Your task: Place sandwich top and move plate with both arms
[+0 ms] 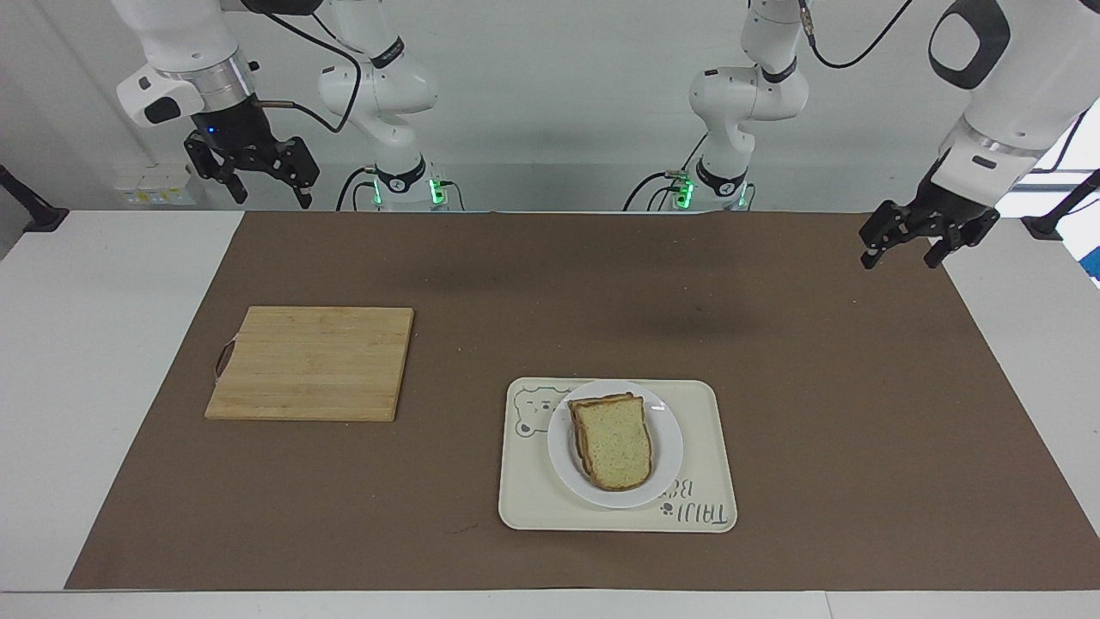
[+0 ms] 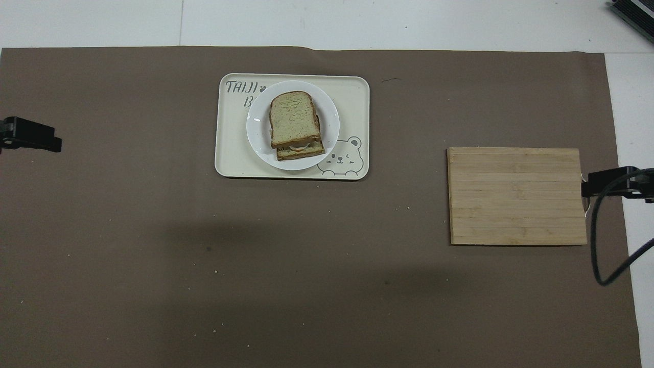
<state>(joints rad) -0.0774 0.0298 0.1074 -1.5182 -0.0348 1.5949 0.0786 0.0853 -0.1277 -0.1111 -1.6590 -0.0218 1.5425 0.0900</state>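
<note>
Facing view shows you the worktop (image 1: 112,361) under a brown mat (image 1: 816,447), with a wooden board (image 1: 311,363) toward the right arm's end. Your cream tray (image 1: 705,447) carries the plate (image 1: 669,447), and the sandwich top (image 1: 614,442) lies on the stacked sandwich there. Your left gripper (image 1: 901,254) hangs over the mat's edge, fingers open and empty. Your right gripper (image 1: 268,194) waits raised, fingers spread, empty.
</note>
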